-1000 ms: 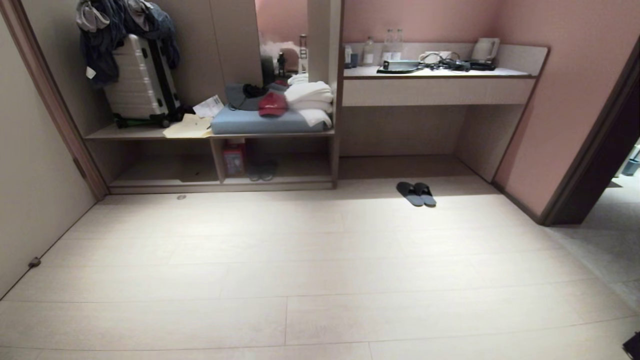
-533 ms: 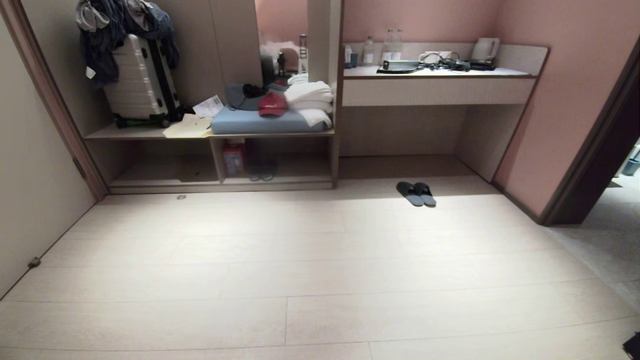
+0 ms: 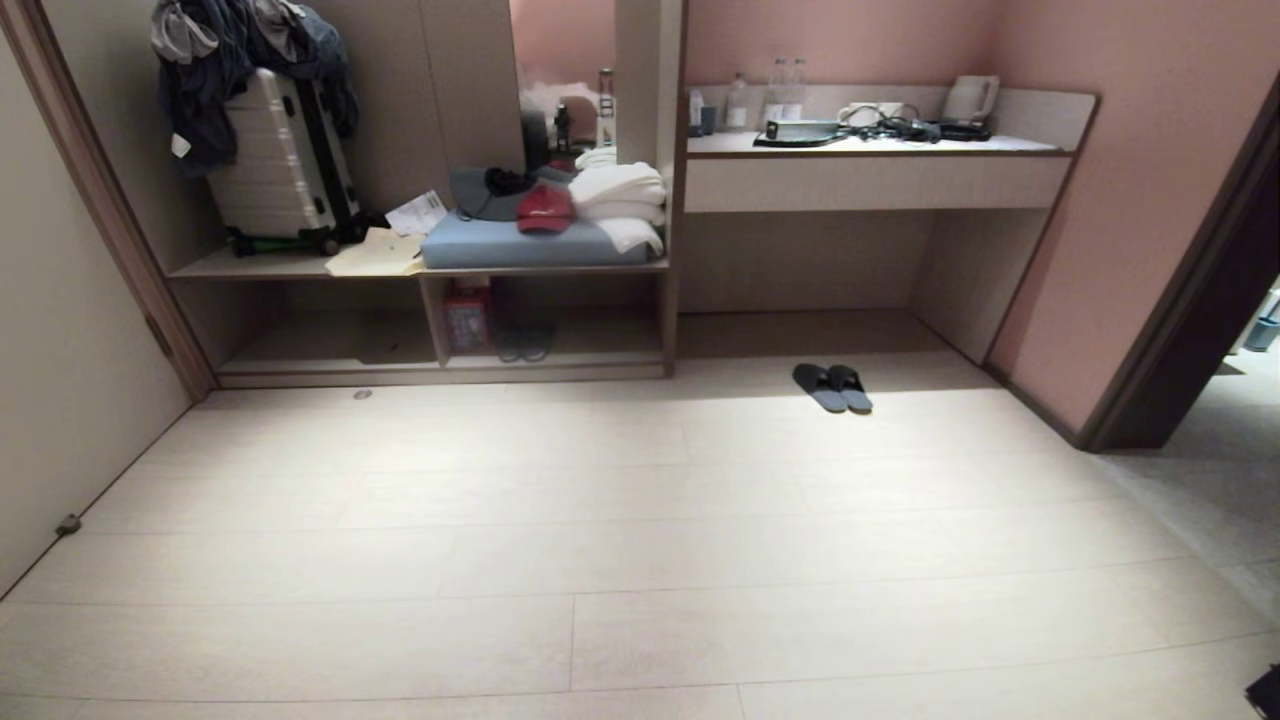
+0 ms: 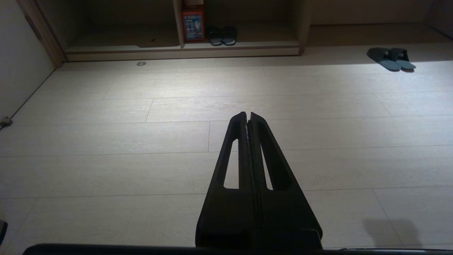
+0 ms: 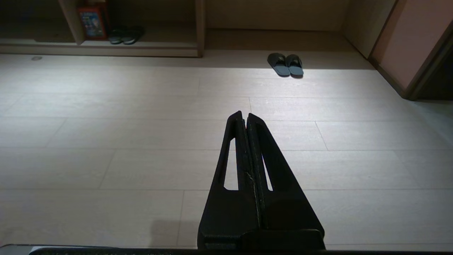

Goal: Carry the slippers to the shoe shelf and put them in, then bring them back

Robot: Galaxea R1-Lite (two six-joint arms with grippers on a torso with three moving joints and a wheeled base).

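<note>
The grey-blue slippers [image 3: 832, 388] lie side by side on the pale floor, out in front of the desk recess; they also show as the slippers [image 4: 391, 59] and the slippers [image 5: 285, 64] in the wrist views. The shoe shelf [image 3: 440, 374] is the low beige cubby unit left of them, split by an upright divider [image 3: 435, 318]. My left gripper [image 4: 248, 114] and right gripper [image 5: 245, 114] both hang over bare floor, far short of the slippers. Each is shut with nothing in it. Neither arm is clearly in the head view.
A darker pair of slippers [image 3: 525, 345] and a red box [image 3: 467, 315] sit in the shelf's right cubby. On top are a suitcase [image 3: 280, 150], a blue cushion [image 3: 530, 245], a red cap and towels. A desk counter [image 3: 870, 180] stands behind the slippers, a dark doorway [image 3: 1200, 330] on the right.
</note>
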